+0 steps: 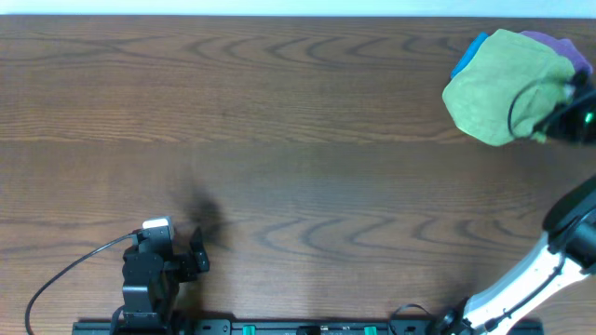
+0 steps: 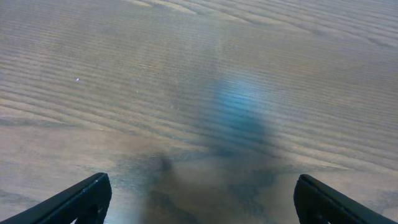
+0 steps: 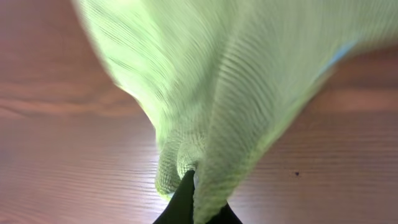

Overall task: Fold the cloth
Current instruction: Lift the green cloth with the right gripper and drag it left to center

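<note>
A light green cloth (image 1: 498, 88) hangs lifted at the far right of the table, above a blue cloth (image 1: 470, 51) and a purple cloth (image 1: 559, 51) that peek out behind it. My right gripper (image 1: 559, 116) is shut on the green cloth's edge; in the right wrist view the cloth (image 3: 236, 81) drapes away from the pinched black fingers (image 3: 194, 199) above the wood. My left gripper (image 1: 191, 256) is open and empty near the front left edge; its two fingertips (image 2: 199, 199) frame bare wood.
The brown wooden table (image 1: 279, 140) spans the view. A black cable (image 1: 65, 274) loops by the left arm's base. The right arm's white link (image 1: 521, 284) rises at the front right corner.
</note>
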`<state>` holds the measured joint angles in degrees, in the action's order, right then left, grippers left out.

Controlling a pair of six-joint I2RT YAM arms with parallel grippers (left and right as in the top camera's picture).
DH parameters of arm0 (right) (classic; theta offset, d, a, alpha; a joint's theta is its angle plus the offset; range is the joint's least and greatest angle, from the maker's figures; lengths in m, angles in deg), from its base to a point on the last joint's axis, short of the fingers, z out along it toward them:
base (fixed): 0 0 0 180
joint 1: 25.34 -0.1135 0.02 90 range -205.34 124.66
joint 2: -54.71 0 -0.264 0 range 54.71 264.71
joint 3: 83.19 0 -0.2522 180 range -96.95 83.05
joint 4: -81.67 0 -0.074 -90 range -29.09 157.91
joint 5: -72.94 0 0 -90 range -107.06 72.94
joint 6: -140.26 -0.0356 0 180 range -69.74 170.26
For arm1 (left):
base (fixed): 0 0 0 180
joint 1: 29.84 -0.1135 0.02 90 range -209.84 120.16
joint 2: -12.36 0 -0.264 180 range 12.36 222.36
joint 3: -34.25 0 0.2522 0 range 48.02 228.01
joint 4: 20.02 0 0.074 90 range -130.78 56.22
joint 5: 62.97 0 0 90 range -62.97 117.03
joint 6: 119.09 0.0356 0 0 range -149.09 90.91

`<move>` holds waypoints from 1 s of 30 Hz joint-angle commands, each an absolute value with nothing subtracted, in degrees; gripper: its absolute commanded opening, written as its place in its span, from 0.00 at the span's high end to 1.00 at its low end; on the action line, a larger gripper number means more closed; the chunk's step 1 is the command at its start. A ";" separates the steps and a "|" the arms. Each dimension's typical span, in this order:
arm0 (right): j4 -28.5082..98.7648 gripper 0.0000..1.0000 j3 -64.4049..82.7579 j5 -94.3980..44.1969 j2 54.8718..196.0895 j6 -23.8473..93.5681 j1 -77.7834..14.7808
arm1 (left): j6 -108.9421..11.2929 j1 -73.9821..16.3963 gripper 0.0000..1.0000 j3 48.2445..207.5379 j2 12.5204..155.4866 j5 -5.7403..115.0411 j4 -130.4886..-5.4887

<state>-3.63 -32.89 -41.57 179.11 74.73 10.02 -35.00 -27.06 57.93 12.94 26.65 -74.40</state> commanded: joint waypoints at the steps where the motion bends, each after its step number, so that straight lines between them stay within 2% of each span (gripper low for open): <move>1: -5.38 0.99 -42.57 -43.93 171.33 64.28 5.25 | -34.21 -26.86 0.05 57.16 12.56 26.63 -75.45; 7: -2.28 0.98 -57.37 -52.24 167.85 37.40 -6.44 | -34.19 -26.86 0.05 57.16 12.56 26.63 -75.45; 12: 6.40 0.98 -59.44 -55.91 167.98 27.36 -18.77 | -34.19 -26.86 0.05 57.16 12.56 26.63 -75.45; 17: 1.79 0.98 -59.29 -52.56 168.29 26.45 -29.37 | -34.19 -26.86 0.05 57.16 12.56 26.63 -75.45; 24: -16.40 0.98 -58.66 -32.72 168.29 26.53 -41.85 | -34.21 -26.86 0.05 57.16 12.56 26.63 -75.45; 30: -20.38 0.99 -57.37 -19.87 168.29 33.00 -51.14 | -34.21 -26.86 0.05 57.16 12.56 26.63 -75.45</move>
